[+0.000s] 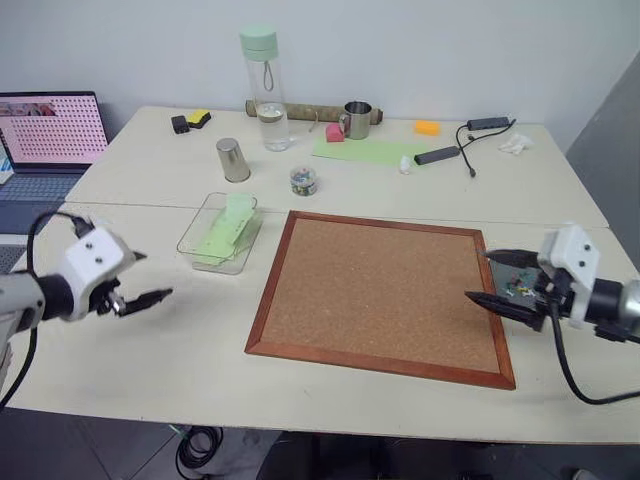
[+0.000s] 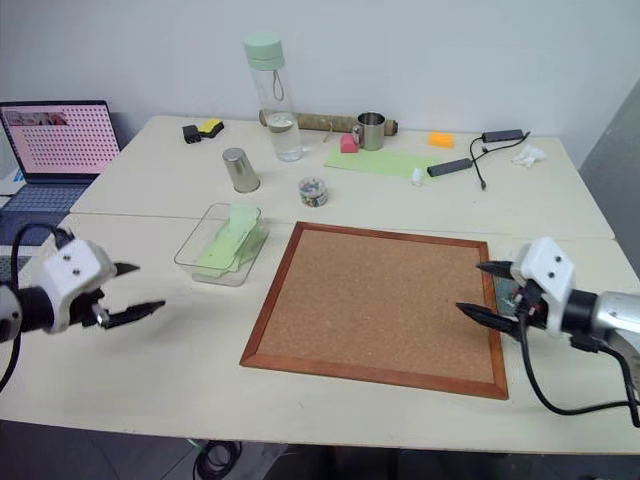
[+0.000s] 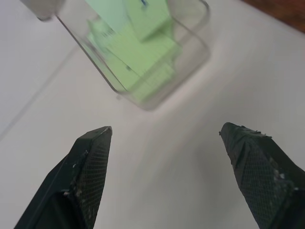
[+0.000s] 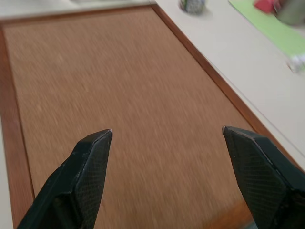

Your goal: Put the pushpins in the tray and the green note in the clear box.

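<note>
I'm looking at an office or lab workspace. Pale desks stand against a plain wall, with an open laptop far left. A cork board, cables and drinkware sit around.

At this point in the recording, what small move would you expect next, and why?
Probably none beyond drawing both arms back to rest. Green notes already lie in the clear box, the cork board is bare, and small coloured bits sit in the tray, likely the pushpins. Left gripper and right gripper are open and empty.
</note>
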